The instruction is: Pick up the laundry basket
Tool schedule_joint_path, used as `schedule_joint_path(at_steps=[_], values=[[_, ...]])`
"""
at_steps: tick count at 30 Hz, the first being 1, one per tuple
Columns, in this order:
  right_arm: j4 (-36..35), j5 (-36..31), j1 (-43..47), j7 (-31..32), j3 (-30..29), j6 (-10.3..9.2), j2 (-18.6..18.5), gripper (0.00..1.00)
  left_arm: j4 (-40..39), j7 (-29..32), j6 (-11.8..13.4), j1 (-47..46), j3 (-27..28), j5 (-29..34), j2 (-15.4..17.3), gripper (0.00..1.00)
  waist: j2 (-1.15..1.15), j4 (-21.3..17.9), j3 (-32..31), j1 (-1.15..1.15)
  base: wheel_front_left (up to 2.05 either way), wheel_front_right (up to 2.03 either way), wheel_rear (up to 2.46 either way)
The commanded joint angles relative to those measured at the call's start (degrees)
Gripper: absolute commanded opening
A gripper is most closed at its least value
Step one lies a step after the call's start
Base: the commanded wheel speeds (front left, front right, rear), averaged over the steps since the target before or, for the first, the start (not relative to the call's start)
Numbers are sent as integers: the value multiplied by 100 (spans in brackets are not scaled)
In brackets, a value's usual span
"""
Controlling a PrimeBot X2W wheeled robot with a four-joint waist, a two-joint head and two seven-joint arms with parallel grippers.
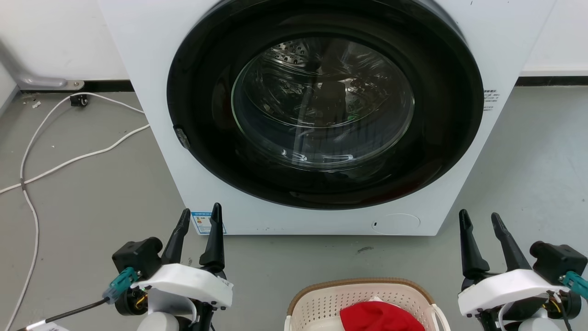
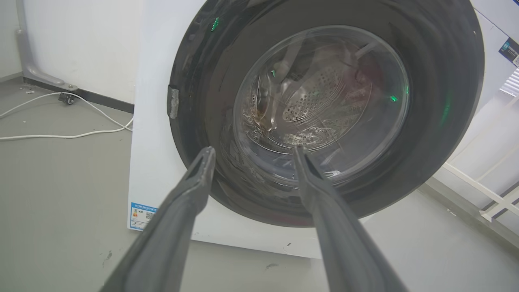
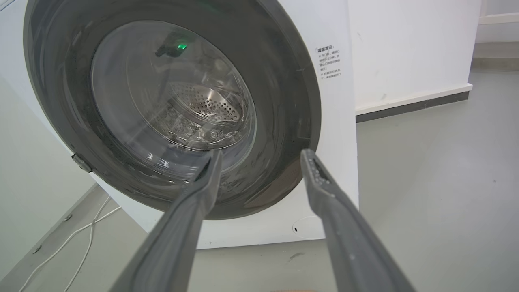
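The laundry basket (image 1: 321, 299), cream with perforated walls and a brown rim, sits on the floor at the bottom middle of the head view, cut off by the frame edge. A red cloth (image 1: 379, 317) lies inside it. My left gripper (image 1: 200, 214) hovers open to the basket's left, fingers pointing at the washer. My right gripper (image 1: 481, 218) is open to the basket's right. In both wrist views the open fingers, left gripper (image 2: 253, 151) and right gripper (image 3: 263, 153), frame the washer door with nothing between them.
A white front-loading washer (image 1: 151, 69) with a shut dark round door (image 1: 321, 105) stands right ahead. White cables (image 1: 69, 161) trail over the grey floor at the left. A white rail structure (image 2: 486, 190) stands to the washer's right in the left wrist view.
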Motion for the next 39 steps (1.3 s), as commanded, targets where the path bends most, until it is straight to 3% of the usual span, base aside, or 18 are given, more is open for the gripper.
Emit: schedule_joint_path(at_steps=[1,17,39], values=[[-4,-191,-22,-45,12,0,11,100,-16,-63,27,-141,-19,194,10,100,0,2,2,0,0,0,0],[57,-1130,-20,-156,36,0,17,100,98,-266,188,-131,-109,1059,6,100,0,26,10,0,0,0,0],[145,-1773,-18,-267,79,-1,25,100,222,-504,345,-152,-183,1949,3,100,0,51,35,0,0,0,0]])
